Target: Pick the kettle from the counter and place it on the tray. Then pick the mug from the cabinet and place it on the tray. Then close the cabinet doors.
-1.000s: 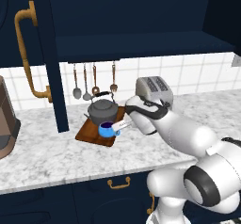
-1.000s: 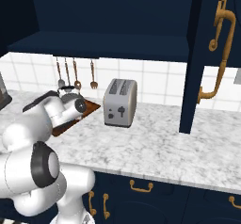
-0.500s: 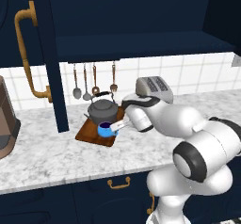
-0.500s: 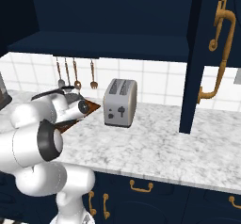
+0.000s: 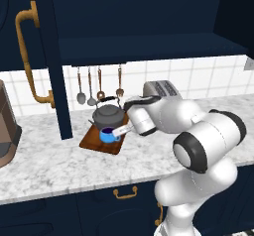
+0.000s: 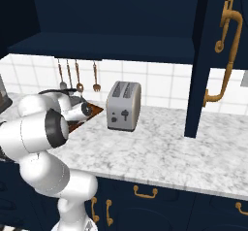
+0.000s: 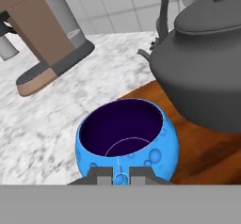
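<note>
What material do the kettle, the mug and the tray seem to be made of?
Kettle: likely metal, matte dark grey with soft highlights. Mug: perhaps glazed ceramic, glossy bright blue with bubble-like marks, dark inside. Tray: wood, reddish-brown with faint grain, satin look.

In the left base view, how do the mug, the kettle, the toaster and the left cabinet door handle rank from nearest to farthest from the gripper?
1. The mug: in the gripper, above the tray.
2. The kettle: just behind the mug, on the tray.
3. The toaster: at the back of the counter, behind the arm.
4. The left cabinet door handle: far left, high up.
</note>
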